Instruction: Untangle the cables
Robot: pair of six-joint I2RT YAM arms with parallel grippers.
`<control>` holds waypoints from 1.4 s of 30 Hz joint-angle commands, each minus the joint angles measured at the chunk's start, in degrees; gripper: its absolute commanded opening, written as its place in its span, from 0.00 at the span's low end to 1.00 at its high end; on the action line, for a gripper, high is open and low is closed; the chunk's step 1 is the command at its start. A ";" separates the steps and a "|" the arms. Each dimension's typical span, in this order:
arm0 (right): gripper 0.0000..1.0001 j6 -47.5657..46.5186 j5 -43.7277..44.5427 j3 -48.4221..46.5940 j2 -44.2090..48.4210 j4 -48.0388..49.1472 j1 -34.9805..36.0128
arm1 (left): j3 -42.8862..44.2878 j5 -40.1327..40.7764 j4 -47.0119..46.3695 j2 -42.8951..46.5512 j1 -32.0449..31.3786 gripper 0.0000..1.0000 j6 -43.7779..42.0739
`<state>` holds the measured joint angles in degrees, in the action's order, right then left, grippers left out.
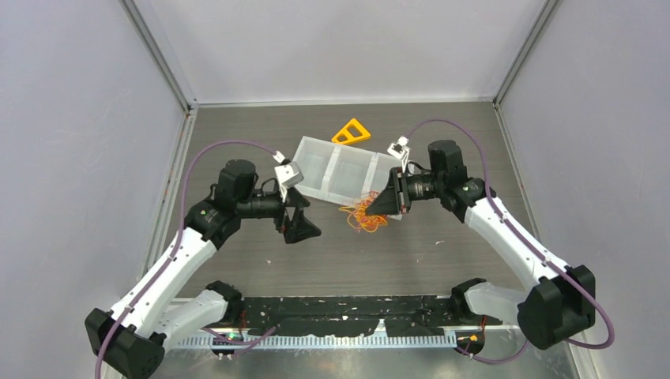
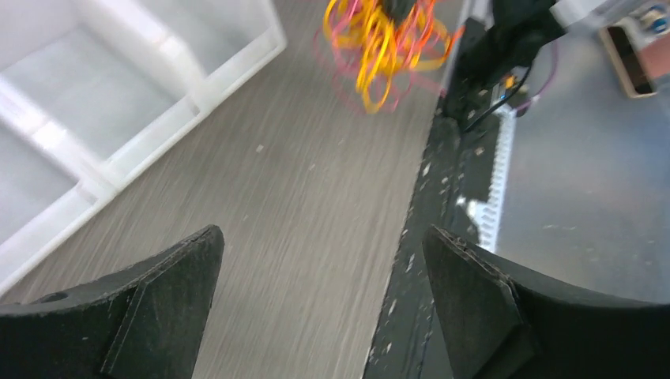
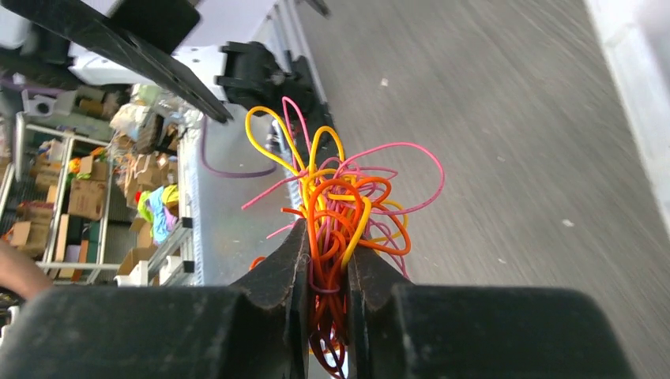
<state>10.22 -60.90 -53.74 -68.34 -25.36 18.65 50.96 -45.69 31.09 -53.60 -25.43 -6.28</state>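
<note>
The cables are a tangled bunch of thin orange, yellow and pink-red wires just in front of the white tray. My right gripper is shut on this bunch; in the right wrist view the cables are pinched between both fingers and loop out beyond the tips of the right gripper. My left gripper stands wide open to the left of the bunch, apart from it, nothing between its fingers. From the left wrist, the cables hang ahead at the top, beyond the left gripper.
A white three-compartment tray lies behind the cables, its corner just beyond my left gripper. An orange triangular piece sits behind the tray. The black base strip runs along the near table edge.
</note>
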 commanded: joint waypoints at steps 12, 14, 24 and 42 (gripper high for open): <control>0.17 39.28 -4.36 3.60 0.01 47.99 8.46 | -2.14 3.88 -39.26 -10.21 -11.46 0.60 38.17; 0.24 36.96 -5.25 3.74 0.35 45.06 8.04 | -2.53 1.82 -38.90 -9.87 -11.18 0.18 37.23; 0.40 16.30 -3.93 3.77 4.94 19.63 1.05 | -7.81 -3.43 -28.75 -2.07 -8.26 0.00 29.54; 0.05 -12.78 2.09 -4.84 2.50 -11.46 -11.96 | -7.84 -5.84 2.46 4.52 7.16 0.00 2.70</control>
<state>8.60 -62.48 -54.92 -65.56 -27.31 10.33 43.22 -50.50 20.36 -50.61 -21.96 7.55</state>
